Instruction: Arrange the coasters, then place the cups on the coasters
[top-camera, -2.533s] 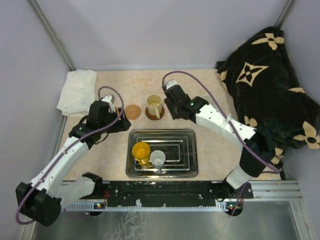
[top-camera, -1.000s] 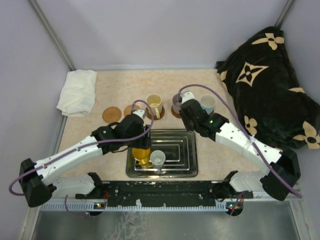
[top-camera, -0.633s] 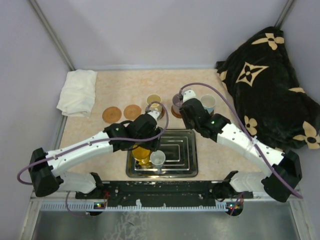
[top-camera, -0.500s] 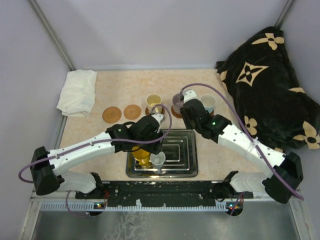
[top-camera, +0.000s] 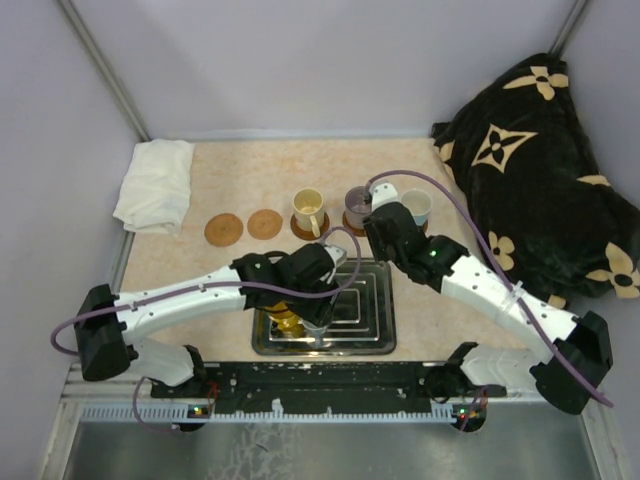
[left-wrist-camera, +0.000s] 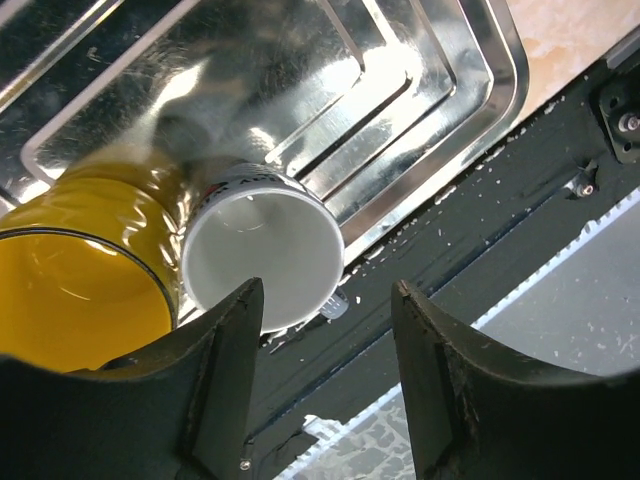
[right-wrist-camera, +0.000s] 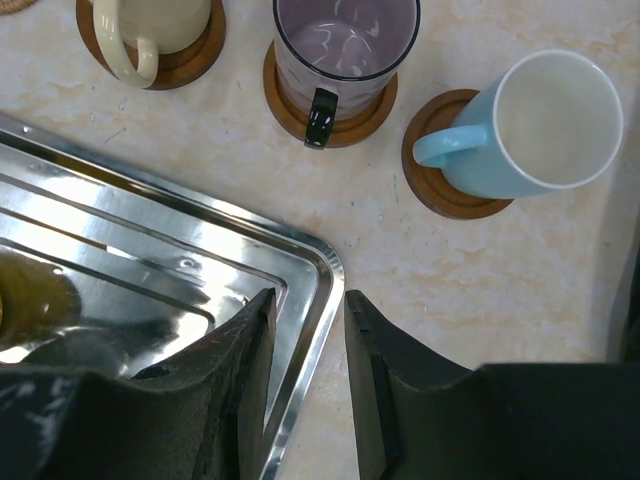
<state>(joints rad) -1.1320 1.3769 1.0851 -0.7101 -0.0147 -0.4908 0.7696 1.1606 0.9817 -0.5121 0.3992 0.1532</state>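
Observation:
Two empty coasters (top-camera: 224, 229) (top-camera: 265, 223) lie left of the cream cup (top-camera: 308, 208). The cream cup (right-wrist-camera: 150, 25), purplish-grey cup (right-wrist-camera: 345, 45) and light blue cup (right-wrist-camera: 545, 125) each stand on a coaster. In the steel tray (left-wrist-camera: 450, 130) the yellow cup (left-wrist-camera: 70, 290) touches the small grey-white cup (left-wrist-camera: 262, 260). My left gripper (left-wrist-camera: 325, 295) hangs open over the tray, its left finger overlapping the grey-white cup's rim. My right gripper (right-wrist-camera: 308, 300) is open with a narrow gap and holds nothing. It hovers above the tray's far right corner, short of the purplish-grey cup.
A folded white cloth (top-camera: 155, 185) lies at the far left and a black patterned blanket (top-camera: 530, 170) fills the right side. The black rail (left-wrist-camera: 470, 250) at the table's near edge runs just past the tray. Grey walls enclose the table.
My left arm has swung right over the tray, from the empty coasters to the grey-white cup. Its jaws have narrowed a little. My right gripper has drawn back from the purplish-grey cup.

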